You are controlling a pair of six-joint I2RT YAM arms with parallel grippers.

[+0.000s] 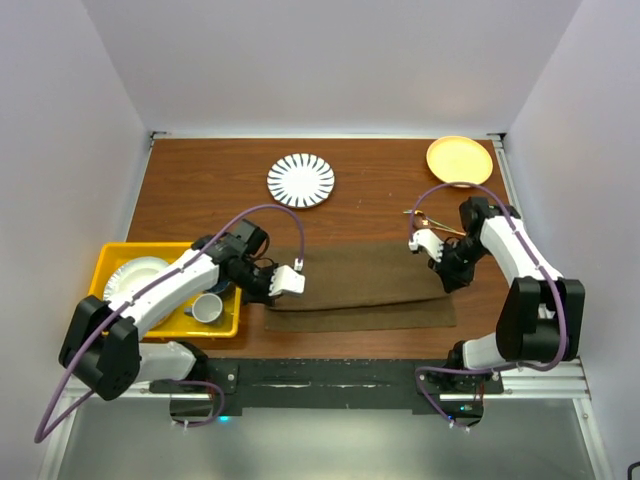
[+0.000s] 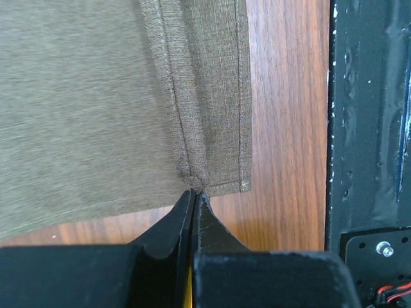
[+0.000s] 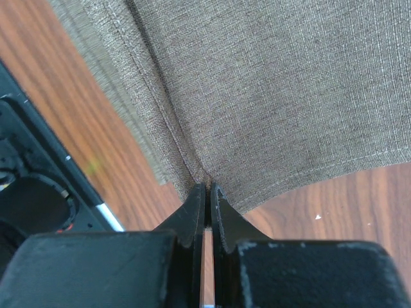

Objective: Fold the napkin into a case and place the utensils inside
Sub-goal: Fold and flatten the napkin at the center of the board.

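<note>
Brown worktop [image 1: 200, 190], white walls: the napkin [image 1: 365, 285] lies along the near edge, half folded.
My left pincer [image 2: 194, 192] and right pincer [image 3: 207, 187] each pinch a hem corner; uneven pulling could slip the cloth free or skew the fold.

Soft, even light from overhead, bright enough; shadows on the desk [image 1: 370, 190] are faint. The top view is sharp. Up close, the napkin [image 2: 77, 115] weave looks smeared in the left wrist view, crisp in the right; the black rail [image 2: 372, 96] glints.
</note>
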